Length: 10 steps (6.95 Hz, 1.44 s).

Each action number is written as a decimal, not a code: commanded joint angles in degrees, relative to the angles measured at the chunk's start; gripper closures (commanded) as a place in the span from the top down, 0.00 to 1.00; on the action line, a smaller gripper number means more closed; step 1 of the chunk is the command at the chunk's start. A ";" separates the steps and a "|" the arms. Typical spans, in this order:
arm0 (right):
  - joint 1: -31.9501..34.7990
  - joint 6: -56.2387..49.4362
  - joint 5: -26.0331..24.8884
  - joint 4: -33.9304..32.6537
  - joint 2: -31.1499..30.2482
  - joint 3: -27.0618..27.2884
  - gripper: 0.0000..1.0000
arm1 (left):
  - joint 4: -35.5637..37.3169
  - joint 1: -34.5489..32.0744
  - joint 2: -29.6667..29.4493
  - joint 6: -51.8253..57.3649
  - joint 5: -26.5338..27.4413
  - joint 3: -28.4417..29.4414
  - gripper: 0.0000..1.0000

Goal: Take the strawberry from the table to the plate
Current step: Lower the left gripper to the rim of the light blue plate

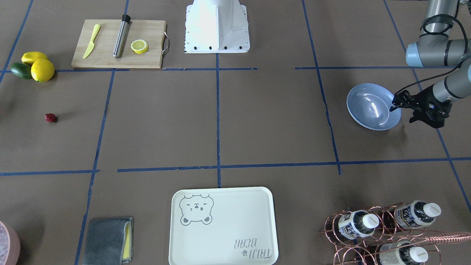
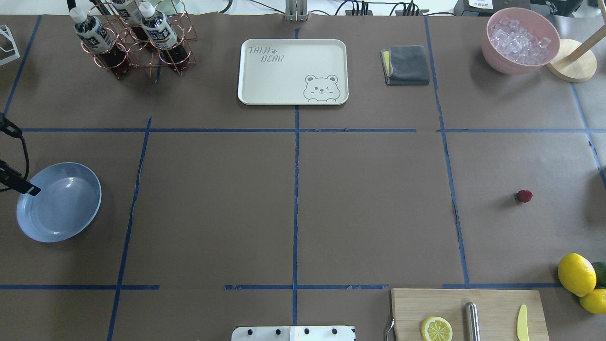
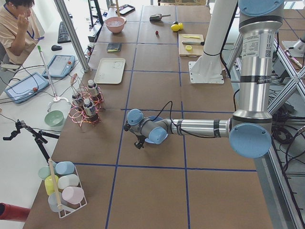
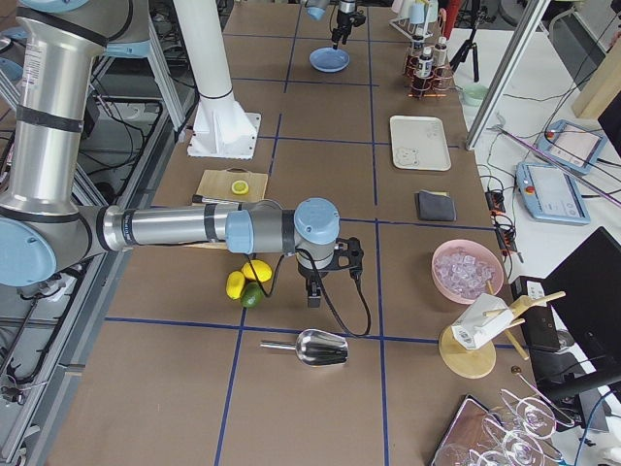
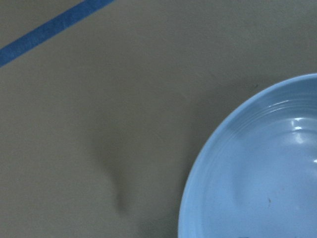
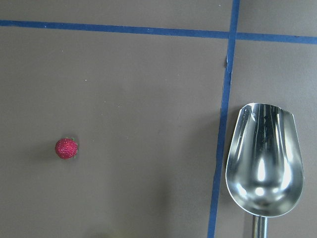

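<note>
I'm seeing bare table (image 2: 369,208) all round the strawberry (image 2: 524,196), with the lemons (image 2: 576,274) sitting well apart, robot-side. The middle lane to the plate (image 2: 71,222) is running open. The left gripper (image 1: 393,103) is hanging over its outer rim.

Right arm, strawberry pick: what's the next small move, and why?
Probably slide the right gripper sideways until it is over the strawberry. The berry lies free on the table and sits well left of centre in the right wrist view, so going down now would likely miss it. The plate is empty.
</note>
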 commanded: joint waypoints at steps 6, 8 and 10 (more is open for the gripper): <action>0.00 0.00 0.00 -0.09 0.00 -0.01 1.00 | 0.00 1.31 -0.06 0.06 1.07 0.09 0.71; 0.00 0.00 0.00 -0.09 0.00 -0.01 1.00 | 0.00 1.48 -0.06 0.06 1.07 0.09 0.64; 0.00 0.00 0.00 -0.09 0.00 -0.01 1.00 | -0.09 1.40 0.02 -0.12 1.07 -0.43 0.12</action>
